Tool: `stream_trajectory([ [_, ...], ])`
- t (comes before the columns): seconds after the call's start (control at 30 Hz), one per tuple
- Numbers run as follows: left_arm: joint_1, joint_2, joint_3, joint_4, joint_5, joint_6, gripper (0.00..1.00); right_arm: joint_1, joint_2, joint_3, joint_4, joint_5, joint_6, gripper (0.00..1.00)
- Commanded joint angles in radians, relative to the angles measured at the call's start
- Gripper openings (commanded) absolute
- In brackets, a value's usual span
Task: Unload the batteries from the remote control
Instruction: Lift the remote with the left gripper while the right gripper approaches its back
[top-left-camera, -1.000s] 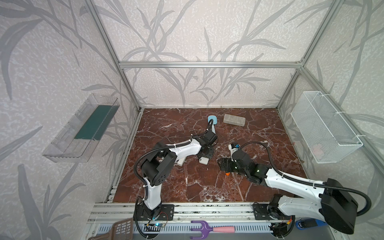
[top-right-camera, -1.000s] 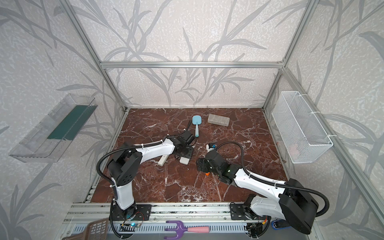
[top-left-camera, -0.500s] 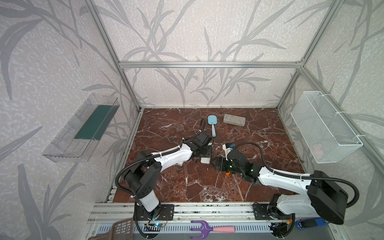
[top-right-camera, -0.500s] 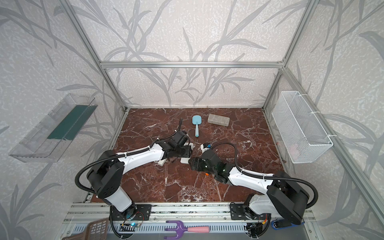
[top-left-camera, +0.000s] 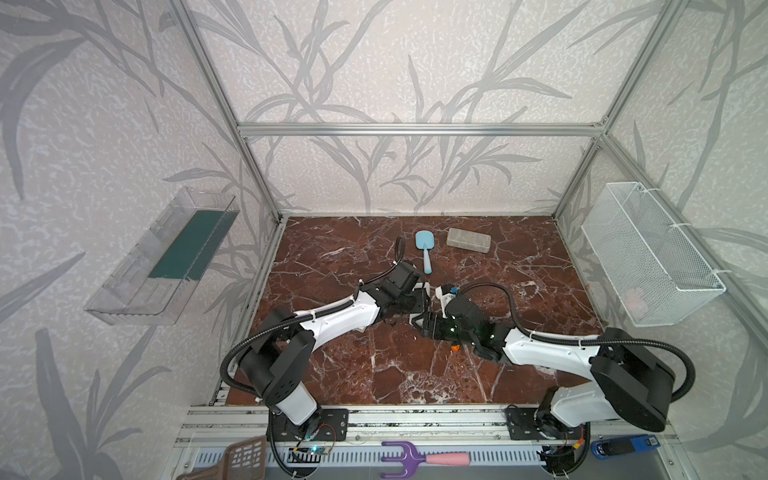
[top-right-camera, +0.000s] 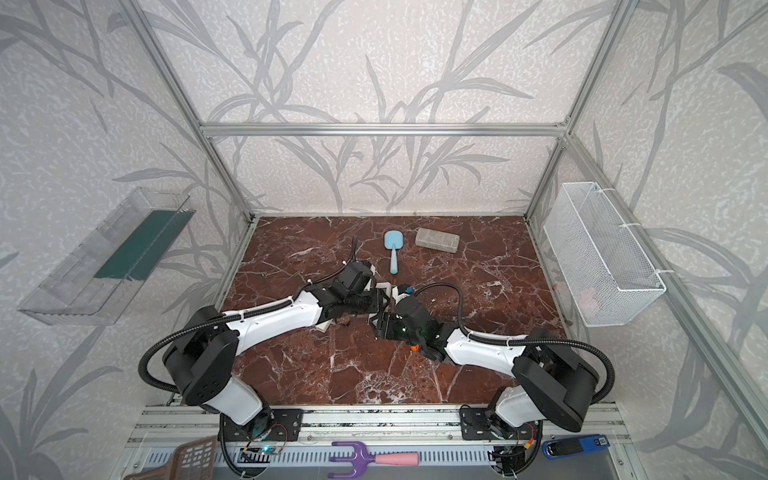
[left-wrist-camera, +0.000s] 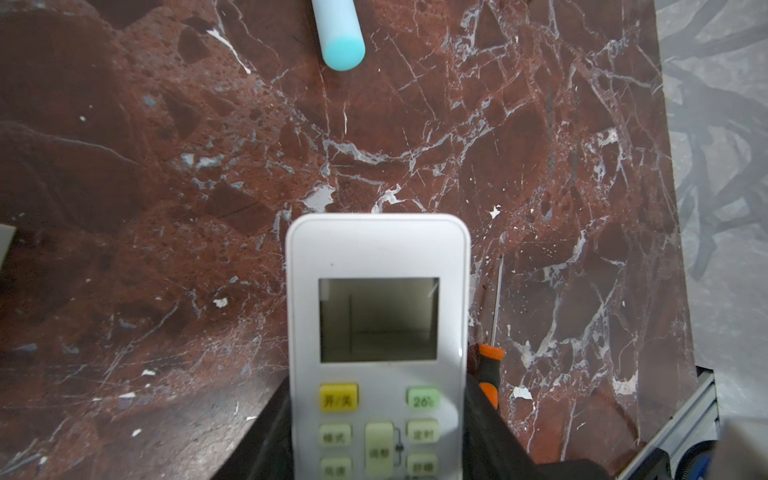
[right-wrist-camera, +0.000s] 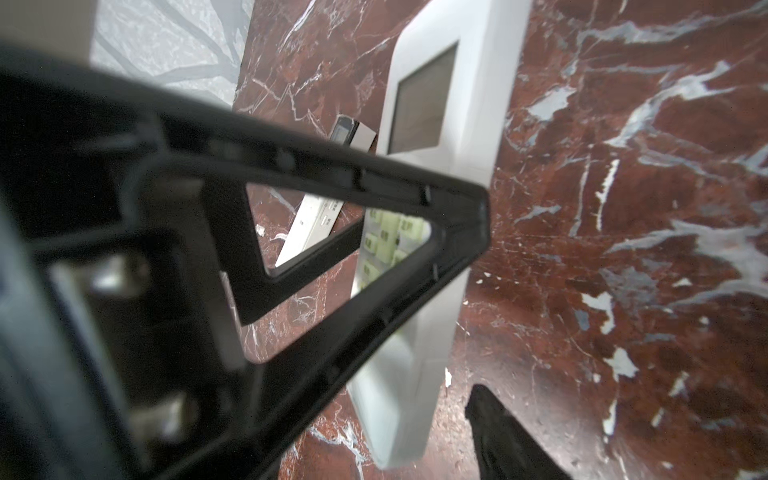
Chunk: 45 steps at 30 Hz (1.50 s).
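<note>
White plastic remote control (left-wrist-camera: 378, 257) is clamped in the left tool (left-wrist-camera: 376, 399). Its black fingers (left-wrist-camera: 490, 440) press on both long edges at the button end. The display and the yellow and green keys face the left wrist camera, and the display end projects past the fingertips over the red-brown marble worktop (left-wrist-camera: 166, 166). The right tool (right-wrist-camera: 473, 295) is released, with one finger on each side of the same remote control in the right wrist view. A sliver of worktop shows between the casing's edge and the smaller visible fingertip, so no grip is evident. In both top views the two tools meet tip to tip near the middle of the worktop and hide most of the remote control. The batteries cannot be seen in any view, since the casing's back is turned away from both wrist cameras. An orange-and-black screwdriver (left-wrist-camera: 489, 374) lies on the worktop just beside the held casing, its thin shaft running alongside one long edge. In a top view only its orange part shows, under the right arm (top-left-camera: 456, 348). A second remote (right-wrist-camera: 311, 232), also white, lies flat on the worktop and is seen through the triangular cut-out of a right finger. A light-blue scoop (top-left-camera: 424, 245) and a grey block (top-left-camera: 468, 240) lie near the back wall, apart from both tools.
</note>
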Motion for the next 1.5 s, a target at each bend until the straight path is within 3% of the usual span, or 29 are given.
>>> stream_trajectory([
  [0.0, 0.002, -0.041, -0.017, 0.023, 0.001, -0.023, 0.25, 0.007, 0.015, 0.037, 0.031, -0.015, 0.001, 0.63],
  [0.4, 0.003, -0.083, -0.039, 0.028, -0.006, -0.024, 0.25, 0.007, 0.032, 0.072, 0.031, -0.013, -0.014, 0.46],
  [0.77, 0.003, -0.107, -0.065, 0.036, 0.001, -0.035, 0.25, 0.007, 0.038, 0.092, 0.026, 0.008, -0.039, 0.37],
  [1.2, 0.007, -0.130, -0.090, 0.063, 0.005, -0.067, 0.26, 0.008, 0.047, 0.086, 0.098, 0.017, -0.012, 0.38],
  [1.47, 0.009, -0.146, -0.111, 0.082, 0.005, -0.088, 0.27, 0.007, 0.043, 0.085, 0.122, 0.026, -0.012, 0.27],
])
